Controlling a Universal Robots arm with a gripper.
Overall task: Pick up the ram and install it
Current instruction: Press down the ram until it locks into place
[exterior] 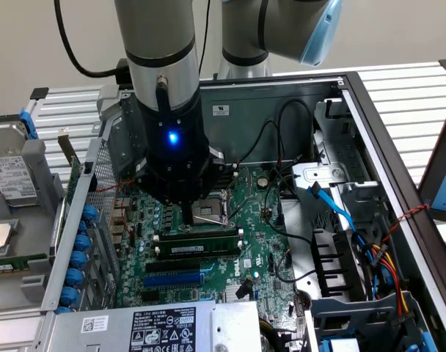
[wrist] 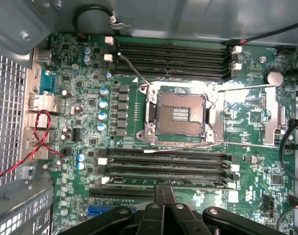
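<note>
Over the motherboard [exterior: 238, 275], the claw [exterior: 187, 218] hangs pinched narrow! Just below it, the ram [exterior: 216, 247] runs parallel to the memory slots [wrist: 163, 159].

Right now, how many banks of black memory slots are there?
2: one bank beside the processor socket, another bank along its opposite side. The gripper covers part of the board, so some may be hidden.

Green motherboard [wrist: 247, 196], bare CPU socket [wrist: 181, 113], blue slot [exterior: 172, 280].
</note>
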